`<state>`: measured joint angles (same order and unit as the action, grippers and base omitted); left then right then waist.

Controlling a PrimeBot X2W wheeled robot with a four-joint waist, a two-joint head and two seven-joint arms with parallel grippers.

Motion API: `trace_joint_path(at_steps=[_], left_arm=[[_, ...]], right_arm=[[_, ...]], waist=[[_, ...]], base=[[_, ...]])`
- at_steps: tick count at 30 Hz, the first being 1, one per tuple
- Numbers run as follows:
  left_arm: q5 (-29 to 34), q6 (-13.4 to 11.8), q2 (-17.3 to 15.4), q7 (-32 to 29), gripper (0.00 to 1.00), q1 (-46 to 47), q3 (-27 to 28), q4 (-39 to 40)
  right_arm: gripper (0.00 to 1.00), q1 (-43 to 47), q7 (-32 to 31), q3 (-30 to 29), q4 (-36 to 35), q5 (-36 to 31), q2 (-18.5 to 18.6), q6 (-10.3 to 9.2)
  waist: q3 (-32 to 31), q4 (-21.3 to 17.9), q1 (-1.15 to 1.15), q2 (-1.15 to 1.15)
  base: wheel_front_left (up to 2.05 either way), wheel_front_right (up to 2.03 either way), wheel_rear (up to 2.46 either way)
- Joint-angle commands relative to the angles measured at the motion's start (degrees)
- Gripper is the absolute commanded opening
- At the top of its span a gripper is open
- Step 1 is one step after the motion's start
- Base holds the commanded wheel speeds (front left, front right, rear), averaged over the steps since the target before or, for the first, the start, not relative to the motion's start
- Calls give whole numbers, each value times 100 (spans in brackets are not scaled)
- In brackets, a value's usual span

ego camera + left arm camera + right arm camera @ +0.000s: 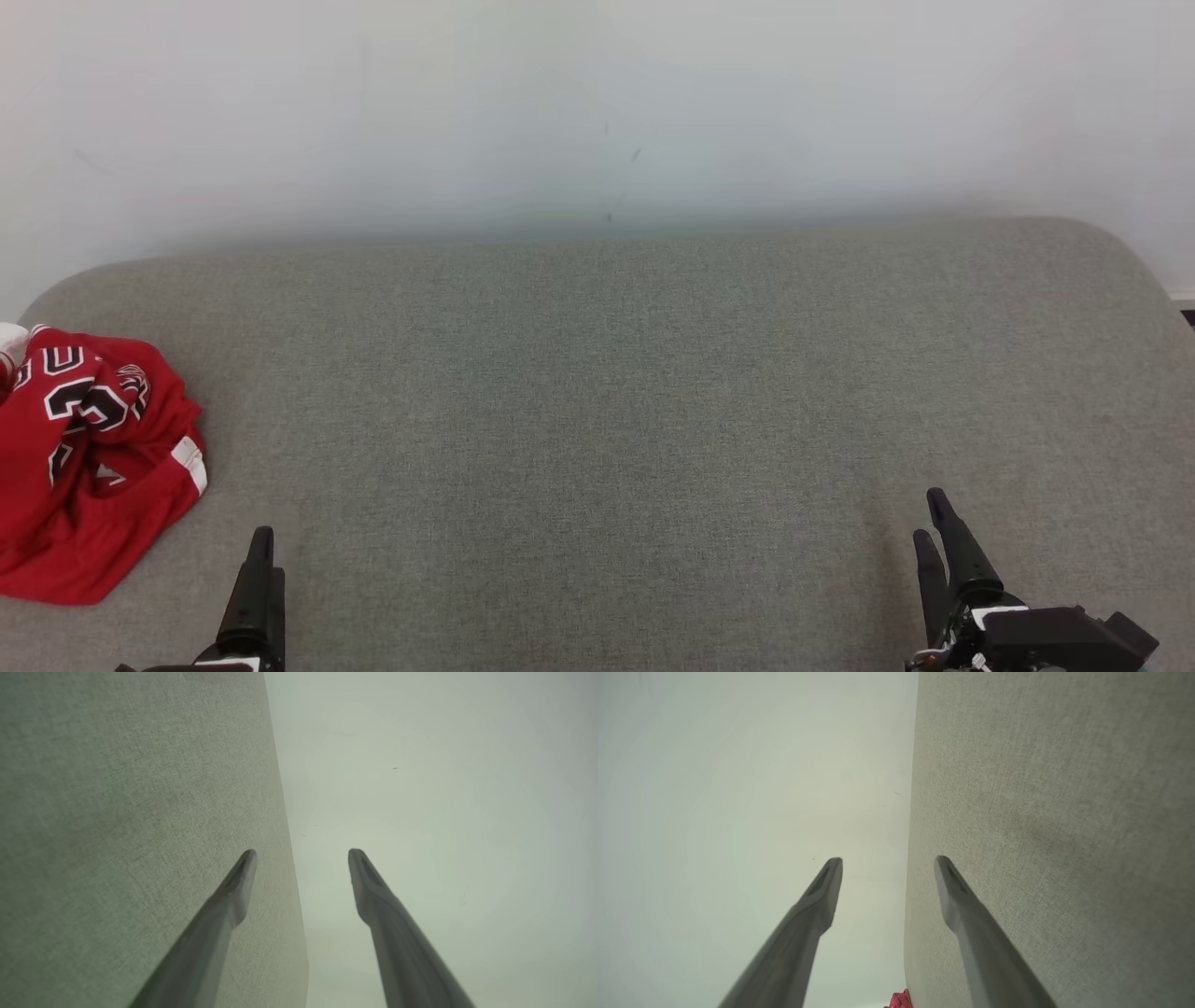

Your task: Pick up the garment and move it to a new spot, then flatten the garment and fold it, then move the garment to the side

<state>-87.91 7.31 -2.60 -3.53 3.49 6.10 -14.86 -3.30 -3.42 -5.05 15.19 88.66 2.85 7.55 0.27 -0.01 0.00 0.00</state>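
Note:
The garment [89,457] is a red jersey with black-and-white numerals and white trim, lying crumpled at the far left of the grey cushioned surface [616,401]. A small red bit of the garment [901,1000] shows at the bottom edge of the right wrist view. My left gripper [261,546] hovers at the lower left, just right of the garment and apart from it. In the left wrist view my left gripper [302,851] stands open and holds nothing. Low on the right hovers my right gripper [934,518], far from the garment. Its wrist view shows the right gripper [888,859] open and bare.
A pale wall [597,112] rises behind the cushion's rounded back edge. A dark strip of floor [1187,317] shows past the cushion's right end.

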Motion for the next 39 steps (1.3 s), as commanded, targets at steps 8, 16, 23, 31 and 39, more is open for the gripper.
trace_joint_path(at_steps=[8,16,23,31,39], left_arm=[[928,10,-18,248,100,3,55,305],[1652,-1,-20,418,100,-32,56,442],[2488,-51,-22,571,100,-84,-29,581],[3446,-132,-24,732,100,-160,-121,706],[4315,-167,-26,884,100,-218,-172,784]], right_arm=[[100,-31,245,116,-275,-889,7,-2],[100,3,412,245,-379,-1596,6,-3],[100,28,565,325,-487,-2293,5,-3],[100,56,731,394,-602,-3113,5,-4],[100,91,878,450,-679,-3960,13,-5]], waist=[[-2,-7,0,0],[-2,-10,0,0],[7,-9,0,0],[15,-10,0,0],[20,-8,0,0]], base=[[0,0,0],[0,0,0],[0,0,0],[0,0,0],[0,0,0]])
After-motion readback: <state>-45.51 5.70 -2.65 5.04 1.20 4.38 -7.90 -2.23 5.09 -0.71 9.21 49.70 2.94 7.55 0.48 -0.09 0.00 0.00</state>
